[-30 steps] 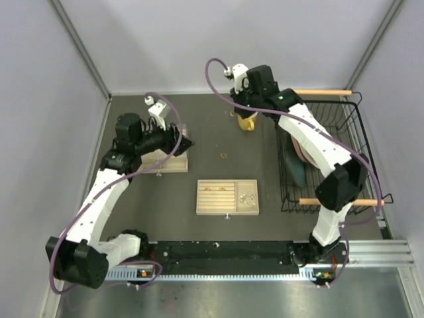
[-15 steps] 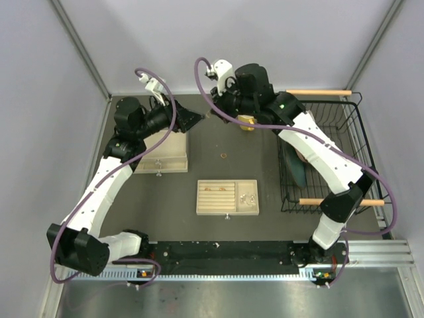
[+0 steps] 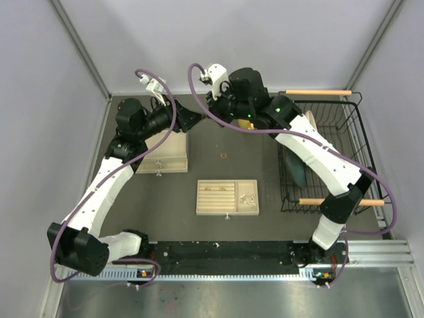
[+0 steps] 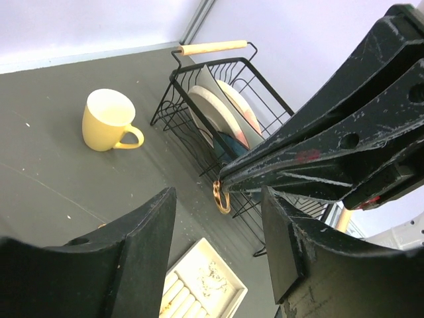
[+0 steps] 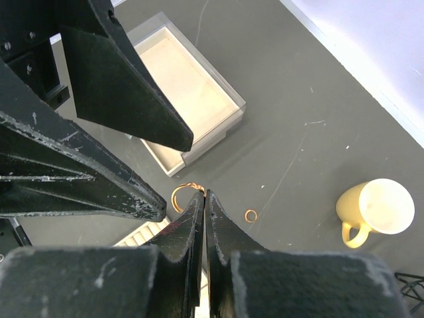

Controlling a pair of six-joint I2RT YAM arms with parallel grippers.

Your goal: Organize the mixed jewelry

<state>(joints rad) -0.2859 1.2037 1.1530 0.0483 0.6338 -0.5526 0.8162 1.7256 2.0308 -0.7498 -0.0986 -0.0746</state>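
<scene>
My right gripper [image 5: 204, 194] is shut on the edge of a thin gold ring [image 5: 180, 195] and holds it in the air near the back of the table. My left gripper [image 4: 217, 192] is open and faces it. The held ring [image 4: 221, 197] hangs between the left fingers [image 4: 142, 225], touching neither. In the top view both grippers meet tip to tip, left [image 3: 196, 120] and right [image 3: 211, 114]. A second small ring [image 3: 224, 156] lies on the dark mat. The slotted jewelry box [image 3: 227, 207] holds rings [image 3: 215, 187] and a silvery cluster [image 3: 247, 197].
A cream box [image 3: 162, 159] sits under the left arm. The yellow mug [image 4: 109, 120] stands at the back, mostly hidden by the right arm in the top view. A black wire basket [image 3: 338, 116] with plates fills the right side.
The left gripper lifted off the cream box and swung right and up. The right gripper moved left from above the mug, so both now meet in the air.
</scene>
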